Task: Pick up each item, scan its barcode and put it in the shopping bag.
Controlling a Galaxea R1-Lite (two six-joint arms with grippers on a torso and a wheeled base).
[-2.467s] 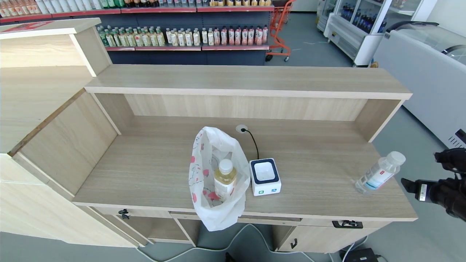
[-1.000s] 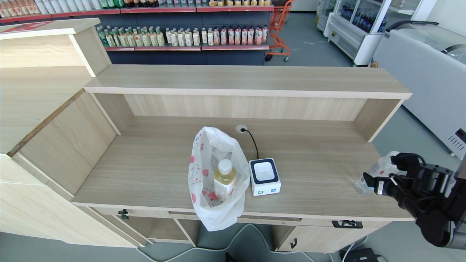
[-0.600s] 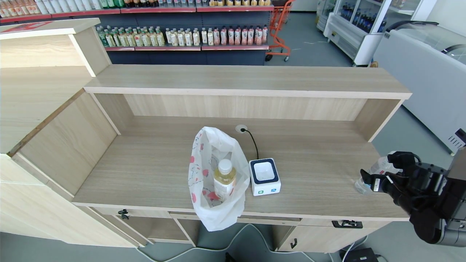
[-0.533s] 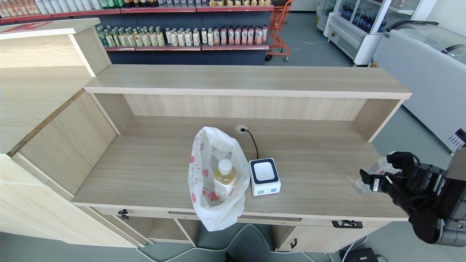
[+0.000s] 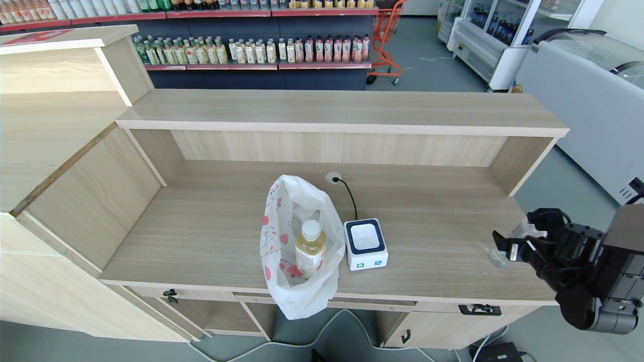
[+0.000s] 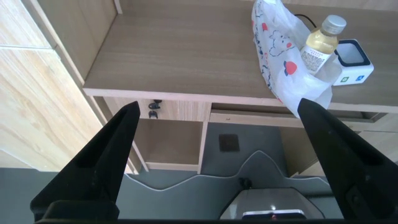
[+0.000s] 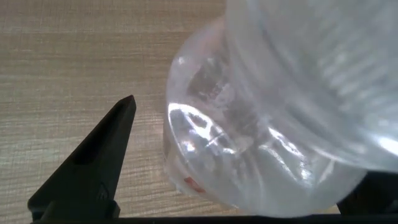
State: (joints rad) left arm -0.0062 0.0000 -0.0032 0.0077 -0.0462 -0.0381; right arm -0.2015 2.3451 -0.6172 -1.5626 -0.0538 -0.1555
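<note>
A clear water bottle (image 5: pixel 497 258) stands at the right end of the wooden counter (image 5: pixel 432 221). My right gripper (image 5: pixel 515 230) is open, with one finger on each side of the bottle. In the right wrist view the bottle (image 7: pixel 261 124) sits between the fingers, and a gap shows beside one dark finger (image 7: pixel 93 168). The white shopping bag (image 5: pixel 297 241) with red prints stands open near the counter's front edge, holding a yellow-tea bottle (image 5: pixel 311 249). A white scanner box (image 5: pixel 366 243) sits just right of the bag. My left gripper (image 6: pixel 217 162) is open and empty, high in front of the counter's left part.
A black cable (image 5: pixel 348 196) runs from the scanner to a hole at the back. A raised shelf and side walls enclose the counter. The left wrist view shows the bag (image 6: pixel 273 56), the tea bottle (image 6: pixel 320 46) and a drawer front (image 6: pixel 174 112) below the counter.
My right arm came in from the right edge and brought its open fingers around the water bottle, creeping a little further left in the last second. The bag and scanner have not moved.
</note>
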